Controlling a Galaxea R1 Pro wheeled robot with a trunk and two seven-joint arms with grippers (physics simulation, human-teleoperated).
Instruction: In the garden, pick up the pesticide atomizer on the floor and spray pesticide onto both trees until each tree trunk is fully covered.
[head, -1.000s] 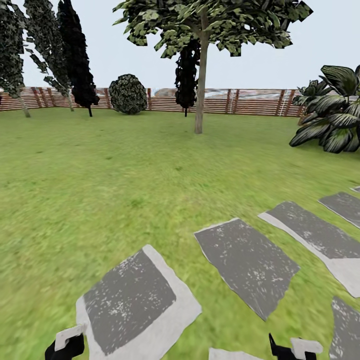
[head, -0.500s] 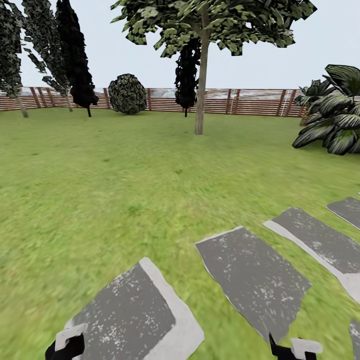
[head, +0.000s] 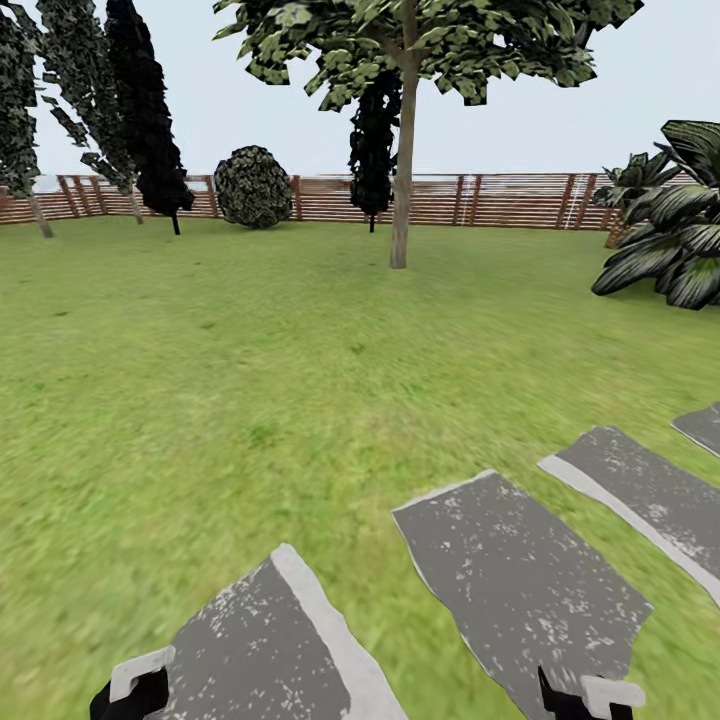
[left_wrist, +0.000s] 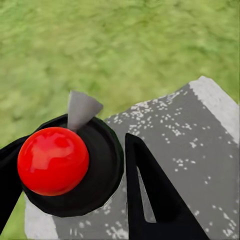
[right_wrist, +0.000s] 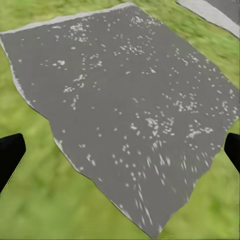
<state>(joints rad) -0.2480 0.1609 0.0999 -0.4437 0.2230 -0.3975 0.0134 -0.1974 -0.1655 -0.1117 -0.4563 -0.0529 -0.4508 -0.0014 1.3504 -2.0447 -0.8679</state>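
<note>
Here the pesticide atomizer (left_wrist: 67, 165) sits between the left gripper's (left_wrist: 75, 200) two black fingers, which close on its round black body; its red ball top faces the wrist camera and a small grey nozzle pokes out past the rim. Below it lie grass and the corner of a grey paving slab (left_wrist: 185, 145). In the head view the left gripper (head: 132, 690) shows at the bottom edge, just at the near slab (head: 260, 640).

The right gripper (right_wrist: 120, 150) is spread wide with nothing in it, its dark fingertips (right_wrist: 10, 155) at opposite edges of the wrist picture above another speckled slab (right_wrist: 135, 115). From the head it appears low on the right (head: 585, 695), at the edge of the middle slab (head: 520, 580).

Far ahead across the lawn (head: 250, 370) stands one tree (head: 405, 60), its pale tree trunk (head: 401, 190) rising straight from the grass to a leafy crown. Behind it runs the brown slatted fence (head: 500, 200). A dark conifer (head: 148, 110) and a round bush (head: 253, 187) stand to the left by the fence, and a broad-leaved plant (head: 670, 240) at the right edge
</note>
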